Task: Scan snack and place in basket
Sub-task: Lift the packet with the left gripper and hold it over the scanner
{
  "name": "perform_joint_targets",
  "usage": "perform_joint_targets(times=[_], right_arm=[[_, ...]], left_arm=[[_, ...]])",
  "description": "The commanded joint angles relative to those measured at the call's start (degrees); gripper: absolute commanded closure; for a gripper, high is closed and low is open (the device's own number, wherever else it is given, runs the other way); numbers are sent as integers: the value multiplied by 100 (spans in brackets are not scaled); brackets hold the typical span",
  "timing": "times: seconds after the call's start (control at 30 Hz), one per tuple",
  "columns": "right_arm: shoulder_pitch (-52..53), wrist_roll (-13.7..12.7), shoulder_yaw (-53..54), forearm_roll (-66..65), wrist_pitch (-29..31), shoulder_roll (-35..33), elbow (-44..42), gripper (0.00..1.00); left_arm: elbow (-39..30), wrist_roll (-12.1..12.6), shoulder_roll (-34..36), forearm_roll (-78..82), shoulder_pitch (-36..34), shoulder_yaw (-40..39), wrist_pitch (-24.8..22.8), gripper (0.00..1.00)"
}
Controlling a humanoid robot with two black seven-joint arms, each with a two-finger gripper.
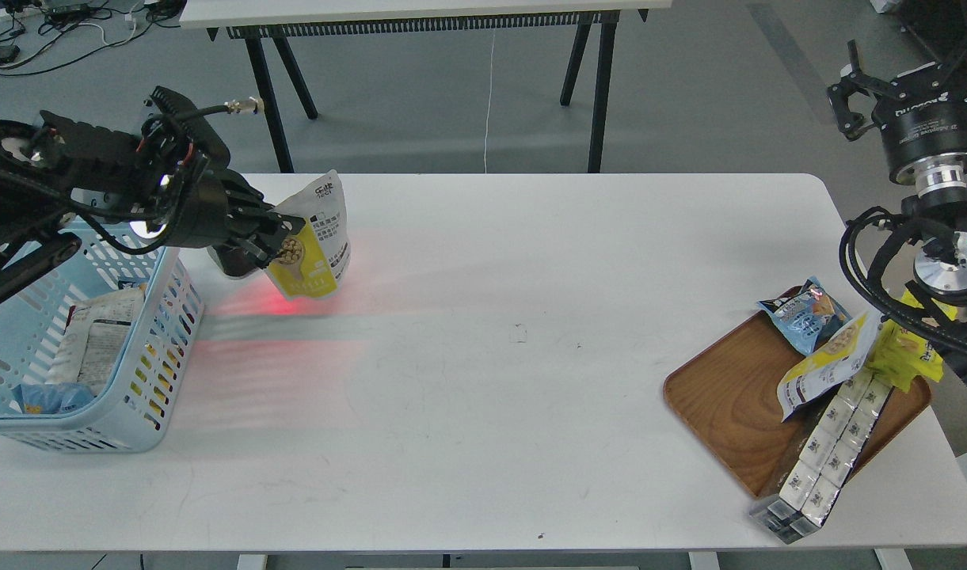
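My left gripper (281, 236) is shut on the snack (317, 241), a yellow and pale pouch with a round picture of beige balls. It holds the pouch upright just above the table, in front of a dark scanner (231, 260) that casts red light on the tabletop. The light blue slotted basket (162, 348) stands at the table's left edge, to the left of the pouch, with several packets inside. My right gripper (867, 95) is raised beyond the table's far right edge; its fingers stand apart and hold nothing.
A brown wooden tray (729, 404) at the right front holds a small blue bag (804, 321), another yellow-white pouch (828, 364), a yellow packet (911, 352) and silver boxed packs (824, 455) that overhang the tray edge. A second table stands behind.
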Motion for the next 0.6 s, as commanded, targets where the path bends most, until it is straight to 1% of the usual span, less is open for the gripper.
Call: perform_joint_targets(times=[0.0,0.17,0.57], right_arm=[[4,0,-3,2,0,-17,-1,0],[4,0,-3,-7,0,-17,-1,0],[-5,0,-3,-7,0,-17,-1,0]], left_arm=[[-8,0,-28,0,-45,-109,0,100],[-17,0,-37,0,-159,-118,0,100],[-70,0,-133,0,-159,-92,0,100]])
